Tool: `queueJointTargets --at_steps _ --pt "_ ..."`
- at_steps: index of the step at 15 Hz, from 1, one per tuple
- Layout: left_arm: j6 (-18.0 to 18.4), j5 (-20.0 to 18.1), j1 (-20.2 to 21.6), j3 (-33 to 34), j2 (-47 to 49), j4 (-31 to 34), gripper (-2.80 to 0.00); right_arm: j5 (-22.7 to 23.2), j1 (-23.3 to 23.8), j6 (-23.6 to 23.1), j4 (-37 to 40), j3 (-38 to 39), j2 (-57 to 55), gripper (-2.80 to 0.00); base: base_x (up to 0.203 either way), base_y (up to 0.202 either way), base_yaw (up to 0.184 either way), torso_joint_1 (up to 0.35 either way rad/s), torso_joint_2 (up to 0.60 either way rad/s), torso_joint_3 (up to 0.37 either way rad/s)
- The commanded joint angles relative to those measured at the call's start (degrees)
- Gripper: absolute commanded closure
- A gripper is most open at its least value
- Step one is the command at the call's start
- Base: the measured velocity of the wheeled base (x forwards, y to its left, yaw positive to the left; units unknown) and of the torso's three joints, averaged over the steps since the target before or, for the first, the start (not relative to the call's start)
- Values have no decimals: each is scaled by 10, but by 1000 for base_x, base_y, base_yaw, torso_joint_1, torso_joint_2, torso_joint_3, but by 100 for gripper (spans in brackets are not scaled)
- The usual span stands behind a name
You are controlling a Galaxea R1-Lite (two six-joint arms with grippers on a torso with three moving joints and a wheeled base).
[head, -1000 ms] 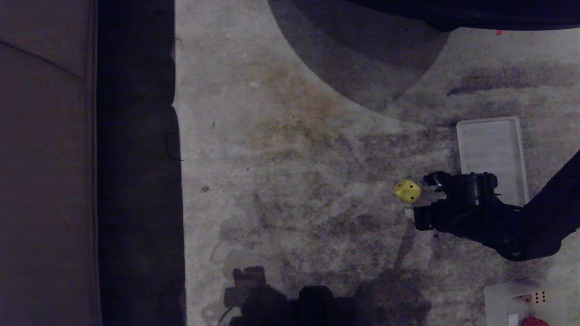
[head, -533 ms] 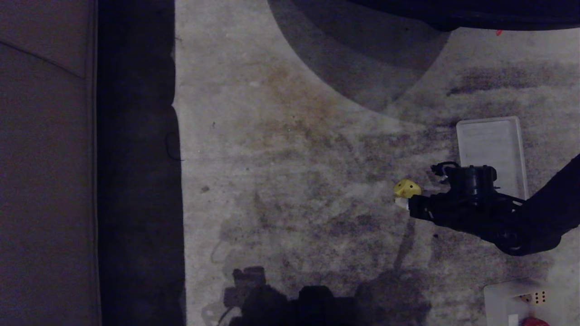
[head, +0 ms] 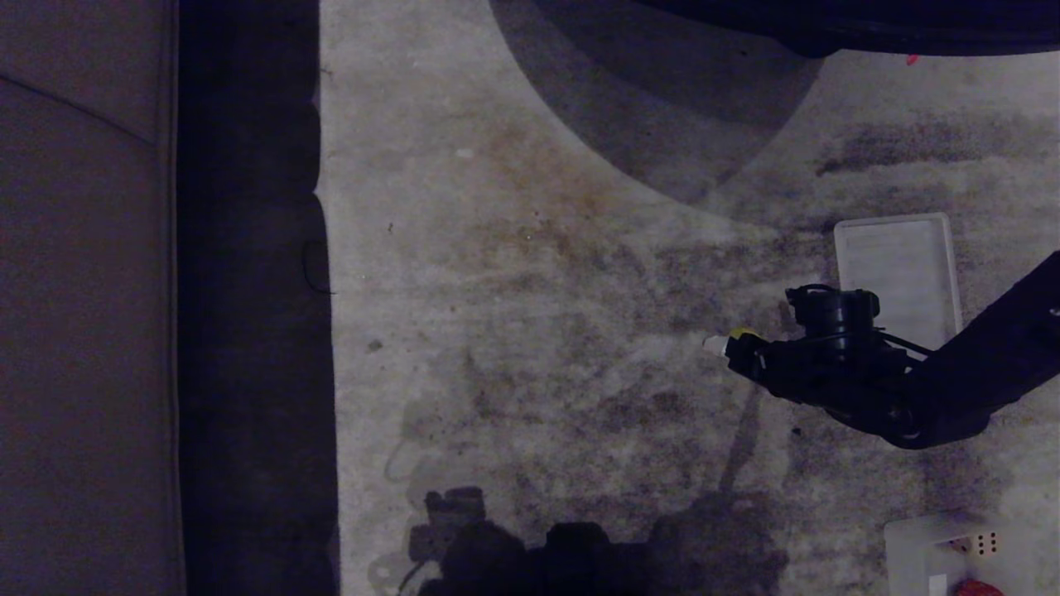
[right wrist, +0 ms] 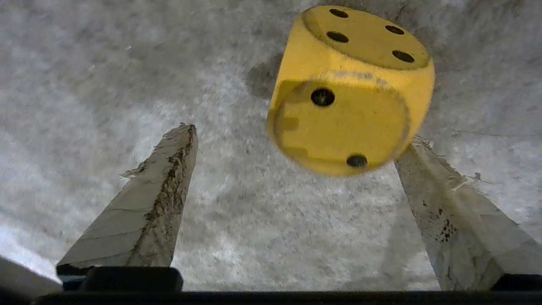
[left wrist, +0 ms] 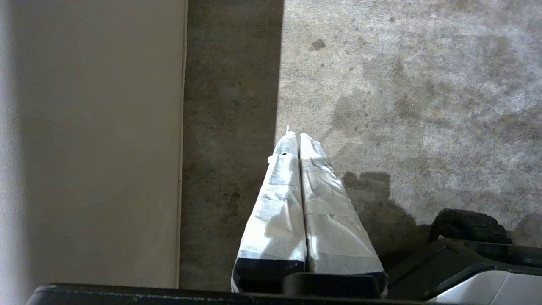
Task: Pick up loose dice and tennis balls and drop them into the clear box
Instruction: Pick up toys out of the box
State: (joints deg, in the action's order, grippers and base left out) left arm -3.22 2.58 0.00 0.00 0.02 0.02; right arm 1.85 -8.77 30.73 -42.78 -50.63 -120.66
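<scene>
Yellow die [right wrist: 349,91] located on floor [right wrist: 127,76], just beyond fingertips of right gripper [right wrist: 296,140], offset toward 1 o'clock of gap, near one finger. Jaws spread wide, nothing held. Left gripper [left wrist: 299,140] closed, empty, parked. Clear box [head: 911,538] noted at 5 o'clock of die.
</scene>
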Motion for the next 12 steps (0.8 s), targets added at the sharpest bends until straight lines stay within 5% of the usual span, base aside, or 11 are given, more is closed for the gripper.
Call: queueJointTargets --at_steps 1,10,11,12 --pt "0 1 0 1 0 -1 0 -18 0 7 -3 -24 -28 -280 0 0 0 0 0 0" --pt "0 1 0 0 0 -1 0 -43 4 3 -1 -62 -49 -280 0 0 0 0 0 0" --pt "0 1 0 1 1 0 0 -43 4 0 1 -62 -49 0 0 0 0 0 0 0" --pt "0 1 0 1 1 -1 0 -43 4 -6 4 -62 -50 0 0 0 0 0 0 0"
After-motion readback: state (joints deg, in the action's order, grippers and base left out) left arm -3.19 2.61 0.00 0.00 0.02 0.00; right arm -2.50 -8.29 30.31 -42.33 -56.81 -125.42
